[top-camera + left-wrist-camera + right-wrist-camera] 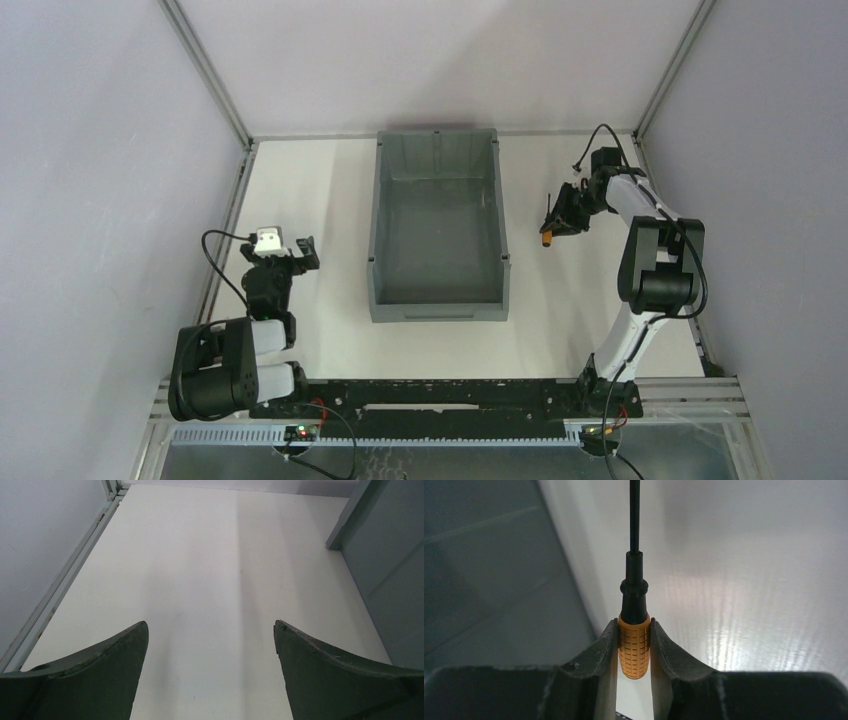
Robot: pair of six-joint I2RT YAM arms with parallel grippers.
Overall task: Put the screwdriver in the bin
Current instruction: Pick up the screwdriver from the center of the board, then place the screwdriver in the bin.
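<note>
The grey bin point(380, 215) stands in the middle of the table, its lowered lip toward the arms; nothing shows inside it. My right gripper point(556, 215) is to the right of the bin, above the table. It is shut on the screwdriver point(547, 236). In the right wrist view the two fingers point(605, 645) clamp the orange handle point(634, 647), and the thin black shaft point(634, 515) points away from the camera. The bin's wall point(484, 570) shows at the left of that view. My left gripper point(290, 253) is open and empty, left of the bin, with bare table between its fingers point(105, 670).
The white table point(300, 180) is enclosed by metal frame posts and grey walls at the left, right and back. The bin's corner point(380, 555) shows at the right of the left wrist view. A black rail point(440, 395) runs along the near edge between the arm bases.
</note>
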